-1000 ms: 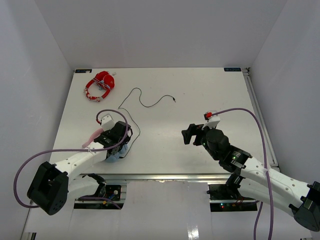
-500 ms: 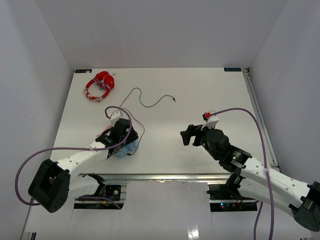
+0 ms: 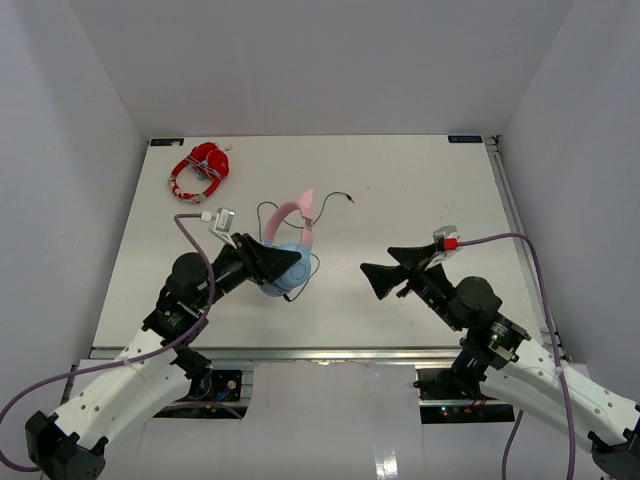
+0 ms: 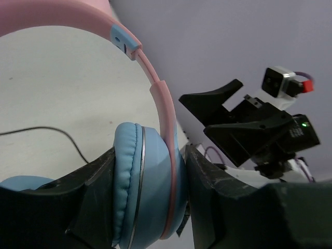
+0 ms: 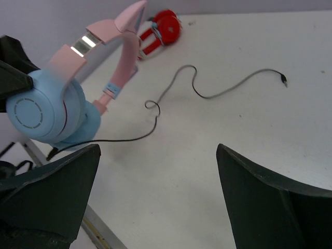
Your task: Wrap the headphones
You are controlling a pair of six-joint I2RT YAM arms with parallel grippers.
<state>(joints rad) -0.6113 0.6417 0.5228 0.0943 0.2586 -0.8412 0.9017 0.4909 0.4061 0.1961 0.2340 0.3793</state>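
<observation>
Headphones (image 3: 290, 280) in left tool (image 4: 150, 181) (ear cup pinched), right tool (image 5: 158, 155) agape

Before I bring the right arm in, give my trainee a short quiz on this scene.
1. True or false: the right pincer stands open and empty.
2. The left pincer grips the headphones by: A the pink headband, B the blue ear cups, C the cable plug.
3. Where do the red-and-white headphones lie?
Key: 1 true. 2 B. 3 At the far left corner of the table.
</observation>
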